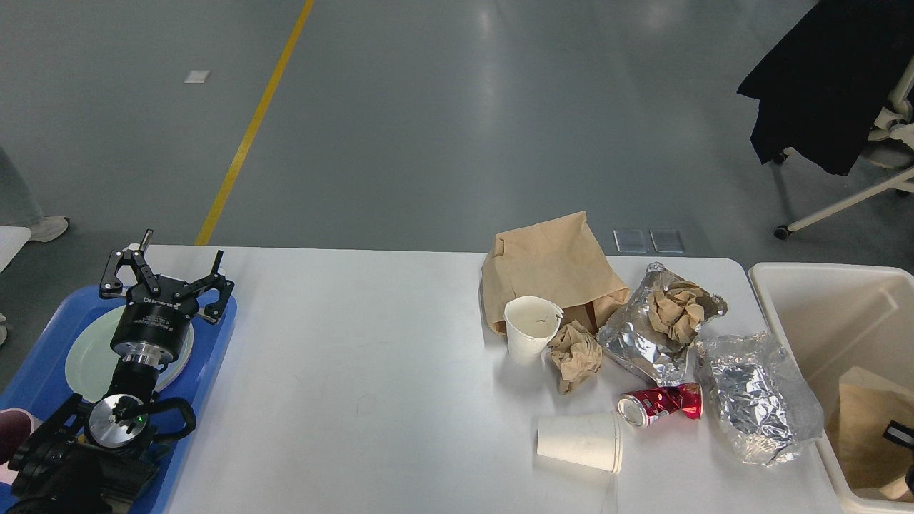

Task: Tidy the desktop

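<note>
The white desktop carries litter on its right half: a brown paper bag, an upright paper cup, a crumpled brown paper wad, a foil wrapper holding crumpled paper, a second foil wrapper, a crushed red can and a paper cup on its side. My left gripper is open and empty above the far end of the blue tray, far left of the litter. My right gripper is only partly in view.
A pale green plate lies in the blue tray under my left arm. A cream bin with brown paper inside stands off the desktop's right edge. A chair with a black garment stands at the far right.
</note>
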Controlling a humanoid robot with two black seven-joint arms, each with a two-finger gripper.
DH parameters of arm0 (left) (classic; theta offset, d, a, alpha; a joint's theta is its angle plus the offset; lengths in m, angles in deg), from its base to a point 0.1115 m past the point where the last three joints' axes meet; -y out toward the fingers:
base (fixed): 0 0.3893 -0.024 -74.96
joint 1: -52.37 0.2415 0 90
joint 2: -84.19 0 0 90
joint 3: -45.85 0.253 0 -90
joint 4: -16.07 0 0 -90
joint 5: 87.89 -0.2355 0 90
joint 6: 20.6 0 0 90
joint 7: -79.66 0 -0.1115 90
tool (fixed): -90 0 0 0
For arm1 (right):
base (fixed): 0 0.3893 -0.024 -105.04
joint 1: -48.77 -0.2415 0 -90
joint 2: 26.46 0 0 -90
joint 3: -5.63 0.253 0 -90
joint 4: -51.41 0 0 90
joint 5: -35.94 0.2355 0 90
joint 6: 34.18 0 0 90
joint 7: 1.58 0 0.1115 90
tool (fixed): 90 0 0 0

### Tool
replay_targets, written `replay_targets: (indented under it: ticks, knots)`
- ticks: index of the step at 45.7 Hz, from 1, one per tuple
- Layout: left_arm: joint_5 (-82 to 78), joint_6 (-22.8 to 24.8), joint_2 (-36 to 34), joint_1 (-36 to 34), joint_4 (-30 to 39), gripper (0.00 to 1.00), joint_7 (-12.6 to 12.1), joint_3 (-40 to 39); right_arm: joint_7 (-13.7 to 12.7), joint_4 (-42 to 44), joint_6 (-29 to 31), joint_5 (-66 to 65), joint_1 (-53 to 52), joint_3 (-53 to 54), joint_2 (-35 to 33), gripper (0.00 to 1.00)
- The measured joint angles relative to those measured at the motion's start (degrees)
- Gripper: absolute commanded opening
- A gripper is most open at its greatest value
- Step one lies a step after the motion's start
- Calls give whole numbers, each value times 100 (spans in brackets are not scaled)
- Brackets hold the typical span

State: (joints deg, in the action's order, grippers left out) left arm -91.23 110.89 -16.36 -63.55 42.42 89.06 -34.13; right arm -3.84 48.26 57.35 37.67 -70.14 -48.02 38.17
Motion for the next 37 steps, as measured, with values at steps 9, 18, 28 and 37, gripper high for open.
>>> replay_targets:
  ticks: [9,18,28,37]
  knots:
    - [0,0,0,0,0,96,0,0,-3,-8,-8,2,47,34,112,0]
    - [0,0,0,-3,0,96,0,0,-3,-16,-11,-4,61,37,188,0]
    - [0,0,0,-3,0,96,0,0,6,-34,-11,-6,94,43,262,0]
    - [0,0,0,-3,0,96,0,0,12,-42,-20,-6,105,48,302,23]
